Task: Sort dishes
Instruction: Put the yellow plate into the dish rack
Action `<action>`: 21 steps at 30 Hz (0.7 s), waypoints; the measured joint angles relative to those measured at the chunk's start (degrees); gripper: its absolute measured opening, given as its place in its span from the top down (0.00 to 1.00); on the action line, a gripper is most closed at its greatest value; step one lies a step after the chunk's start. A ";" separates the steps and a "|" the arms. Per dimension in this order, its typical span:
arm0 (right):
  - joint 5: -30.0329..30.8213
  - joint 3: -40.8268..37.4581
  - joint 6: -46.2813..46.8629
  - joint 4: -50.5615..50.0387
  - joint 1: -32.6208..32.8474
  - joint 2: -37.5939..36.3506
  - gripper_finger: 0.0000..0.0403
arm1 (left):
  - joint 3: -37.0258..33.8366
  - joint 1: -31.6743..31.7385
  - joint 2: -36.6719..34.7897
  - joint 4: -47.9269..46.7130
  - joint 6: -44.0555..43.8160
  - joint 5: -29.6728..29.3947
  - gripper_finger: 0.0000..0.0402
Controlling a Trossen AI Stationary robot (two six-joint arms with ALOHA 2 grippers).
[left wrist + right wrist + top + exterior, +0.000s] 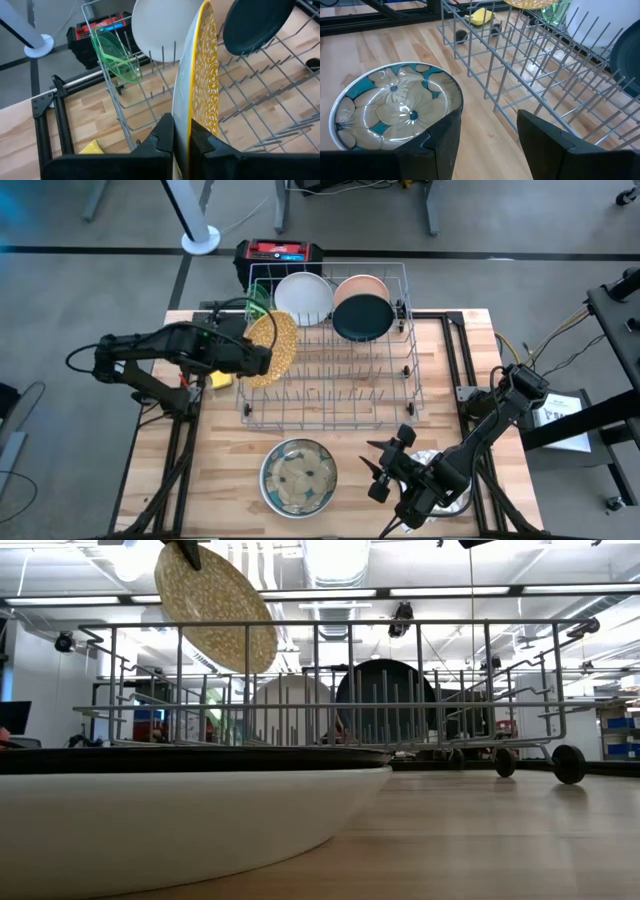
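Note:
My left gripper (pixel 181 145) is shut on a speckled tan plate (pixel 272 348) over the left end of the wire rack (pixel 330 405). At the rack's far end, a lime-green plate (pixel 258 302), a white plate (pixel 303 297), a peach bowl (pixel 362 283) and a black plate (pixel 362 318) stand on edge between the tines. A bowl with a flower pattern (pixel 298 477) rests on its base on the table near the front edge. My right gripper (pixel 385 470) stands open just right of that bowl, with nothing between its fingers. My left gripper pinches the plate's rim (pixel 187 127) between its two fingers, one on each face. The fingers come from the table's left, slanting down. The plate (pixel 215 605) hangs on edge below them, tilted, its lower edge below the rack's top rail and clear of the rack's floor.
A yellow sponge (pixel 218 380) lies on the table left of the rack. A pale dish (pixel 447 492) shows partly under my right arm. A red and black case (pixel 282 255) stands beyond the table's far edge. Many tine rows in the rack's near half hold nothing.

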 joint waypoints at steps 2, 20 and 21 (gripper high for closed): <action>-0.01 -0.24 0.56 0.02 0.00 0.00 0.54 | 0.00 0.00 0.56 -0.04 -0.61 -0.31 1.00; -0.13 -1.00 2.20 0.03 0.00 0.02 0.54 | -0.24 0.07 5.12 -0.01 -3.54 -3.31 1.00; -0.13 -1.00 2.21 0.04 0.00 0.02 0.54 | -0.24 0.07 5.38 0.07 -3.74 -3.34 1.00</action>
